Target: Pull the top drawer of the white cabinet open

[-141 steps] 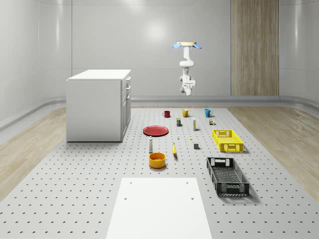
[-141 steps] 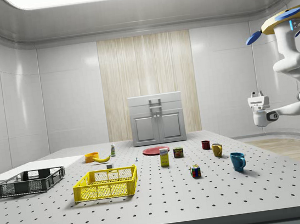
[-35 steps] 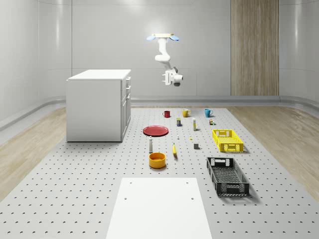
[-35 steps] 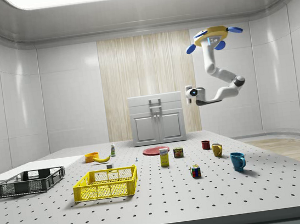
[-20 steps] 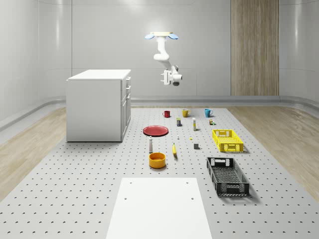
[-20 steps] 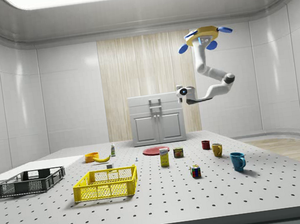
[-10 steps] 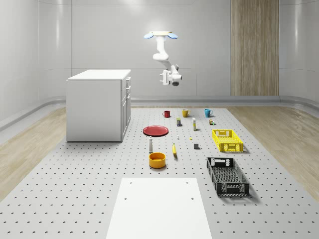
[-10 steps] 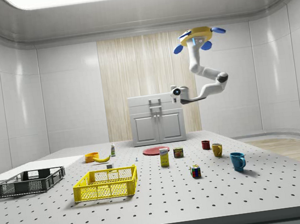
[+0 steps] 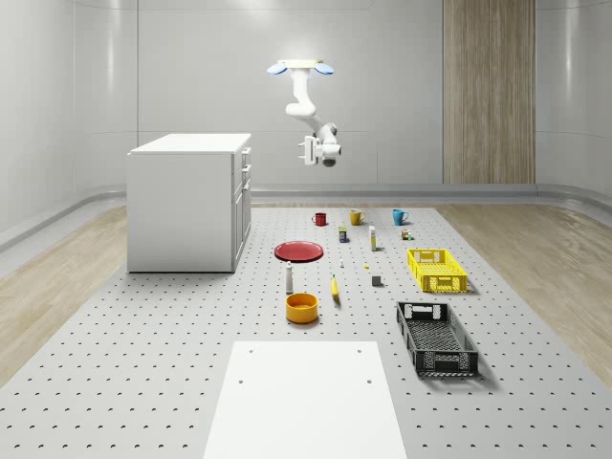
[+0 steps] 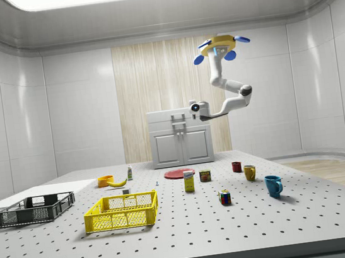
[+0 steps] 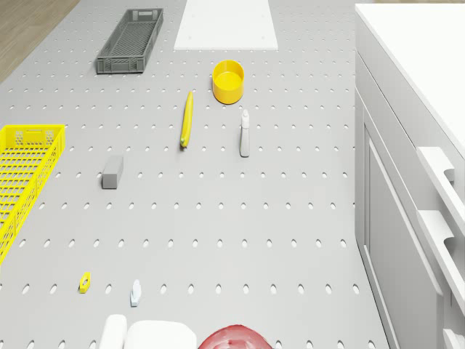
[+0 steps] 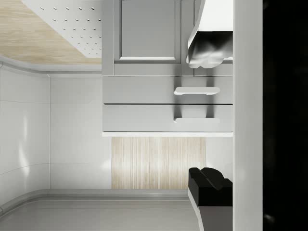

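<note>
The white cabinet (image 9: 187, 203) stands on the perforated table at the whole-scene view's left, its front facing right. The drone (image 9: 295, 68) hovers high above the table, to the right of that front. My gripper (image 9: 307, 151) hangs at drawer height, apart from the cabinet and pointing at it. In the side view the gripper (image 10: 194, 111) sits just right of the stacked drawer handles (image 10: 178, 122). In the wrist view the gripper (image 12: 208, 118) is open, and the shut top drawer (image 12: 144, 118) lies just under the cabinet's top; its handle (image 12: 196, 120) lies between the fingers, at a distance.
Below and right of the drone lie a red plate (image 9: 299, 251), three mugs (image 9: 356, 217), a spray bottle (image 9: 290, 277), a banana (image 9: 335, 288) and an orange bowl (image 9: 301, 307). A yellow crate (image 9: 437, 270) and a black crate (image 9: 436, 338) stand at the right, a white board (image 9: 306, 397) in front.
The drone and arm have moved from the whole-scene view's right toward the cabinet. The arm has swung from hanging down to reaching level at the drawers.
</note>
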### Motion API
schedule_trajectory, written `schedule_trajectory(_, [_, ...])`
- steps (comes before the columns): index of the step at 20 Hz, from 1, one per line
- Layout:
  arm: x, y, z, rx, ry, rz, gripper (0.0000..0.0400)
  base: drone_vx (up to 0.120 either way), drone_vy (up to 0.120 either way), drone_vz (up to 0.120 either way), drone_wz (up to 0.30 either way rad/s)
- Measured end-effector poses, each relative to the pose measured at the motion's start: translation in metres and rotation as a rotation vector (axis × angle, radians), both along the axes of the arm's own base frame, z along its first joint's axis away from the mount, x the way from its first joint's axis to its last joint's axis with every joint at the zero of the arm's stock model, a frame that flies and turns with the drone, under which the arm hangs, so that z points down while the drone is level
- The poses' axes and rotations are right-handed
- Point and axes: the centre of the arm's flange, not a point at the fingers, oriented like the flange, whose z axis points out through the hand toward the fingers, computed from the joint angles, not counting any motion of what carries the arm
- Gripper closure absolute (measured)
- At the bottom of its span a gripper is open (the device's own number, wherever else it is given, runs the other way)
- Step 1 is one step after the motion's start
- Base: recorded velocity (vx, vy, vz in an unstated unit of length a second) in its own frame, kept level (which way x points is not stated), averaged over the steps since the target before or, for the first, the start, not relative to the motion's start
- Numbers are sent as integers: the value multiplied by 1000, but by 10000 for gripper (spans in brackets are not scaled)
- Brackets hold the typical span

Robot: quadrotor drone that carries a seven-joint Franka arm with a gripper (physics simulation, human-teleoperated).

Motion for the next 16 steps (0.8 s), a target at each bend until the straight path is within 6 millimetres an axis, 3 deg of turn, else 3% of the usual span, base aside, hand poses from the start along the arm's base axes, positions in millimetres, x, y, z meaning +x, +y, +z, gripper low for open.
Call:
schedule_trajectory(7, [0, 0, 0, 0, 0, 0, 95, 120, -114, 0, 0])
schedule_trajectory(9, [0, 0, 0, 0, 0, 0, 95, 20, 0, 0, 0])
schedule_trajectory(12, [0, 0, 0, 0, 0, 0, 95, 120, 0, 0, 0])
schedule_trajectory(16, [0, 0, 0, 0, 0, 0, 95, 10, -100, 0, 0])
